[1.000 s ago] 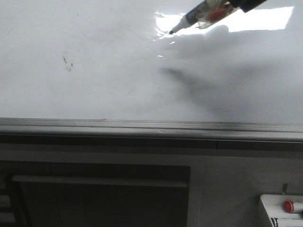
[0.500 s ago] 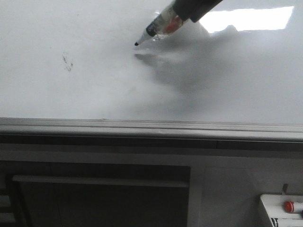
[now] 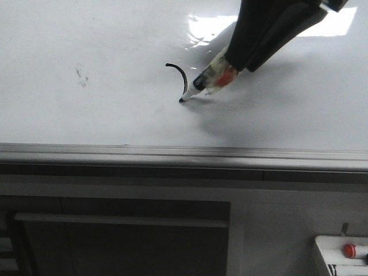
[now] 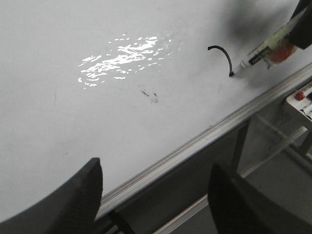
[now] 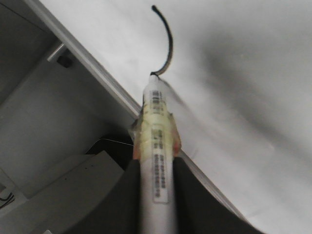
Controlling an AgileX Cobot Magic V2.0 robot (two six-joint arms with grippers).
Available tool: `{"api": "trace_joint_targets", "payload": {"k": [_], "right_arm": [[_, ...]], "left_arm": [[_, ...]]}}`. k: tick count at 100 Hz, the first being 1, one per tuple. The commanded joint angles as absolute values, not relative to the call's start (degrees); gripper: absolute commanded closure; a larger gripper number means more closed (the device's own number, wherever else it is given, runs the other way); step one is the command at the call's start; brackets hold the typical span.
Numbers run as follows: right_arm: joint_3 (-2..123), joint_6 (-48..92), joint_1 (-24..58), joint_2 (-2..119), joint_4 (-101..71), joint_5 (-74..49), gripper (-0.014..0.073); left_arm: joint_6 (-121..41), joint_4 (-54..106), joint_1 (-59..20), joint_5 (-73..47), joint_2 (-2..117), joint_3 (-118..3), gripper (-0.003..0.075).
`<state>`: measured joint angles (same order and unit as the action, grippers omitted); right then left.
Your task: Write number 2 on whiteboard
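Note:
The whiteboard [image 3: 115,46] is glossy white with a grey metal frame. A thin black curved arc [image 3: 183,77] is drawn on it, like the curved top of a 2. My right gripper [image 3: 241,57] is shut on a white marker [image 3: 210,80], whose black tip touches the board at the arc's lower end. The right wrist view shows the fingers clamping the marker barrel [image 5: 156,141] and the arc [image 5: 169,44] beyond its tip. My left gripper [image 4: 153,180] is open and empty over the board's near edge, far from the arc [image 4: 225,53].
Small dark smudge specks [image 3: 81,76] lie left of the arc. A bright light reflection [image 3: 207,26] sits at the board's far side. A small white tray with markers, one with a red end [image 3: 345,253], stands below the board at the right. The frame edge [image 3: 172,152] runs along the front.
The marker tip came down from the far right, touched the board and drew a curved arc toward the near side. The right gripper followed it closer to the front.

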<state>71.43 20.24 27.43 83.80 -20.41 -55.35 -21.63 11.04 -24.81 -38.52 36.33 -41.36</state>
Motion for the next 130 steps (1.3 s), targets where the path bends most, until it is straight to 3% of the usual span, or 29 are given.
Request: {"api": "trace_joint_targets", "payload": {"k": [1,61,78,91,112,130], "right_arm": [[72.6,19.5,28.7,84.6,-18.7,-48.2,0.0556],[71.8,20.2,24.1,81.5,-19.1,-54.6,0.0556],[71.4,35.7,24.2,78.0,-30.5,-60.9,0.0556],[71.0,48.6,24.3,74.4,-39.0,-62.9,0.0556],[71.0,59.3,27.1,73.4,-39.2,-66.9,0.0556],[71.0,67.2,27.7,73.4,-39.1,-65.7,0.0556]], "left_arm": [[-21.1,11.7,-24.6,-33.9,36.4,-42.9,0.0289],[-21.2,11.1,-24.6,-34.4,36.4,-42.9,0.0289],[-24.5,12.1,-24.6,-41.9,38.6,-45.7,0.0289],[-37.4,19.6,-24.6,-49.6,43.5,-49.2,0.0289],[-55.5,32.7,-28.6,-49.4,53.2,-52.1,0.0289],[-58.1,33.3,-34.5,-48.9,62.3,-56.6,0.0289]]}}
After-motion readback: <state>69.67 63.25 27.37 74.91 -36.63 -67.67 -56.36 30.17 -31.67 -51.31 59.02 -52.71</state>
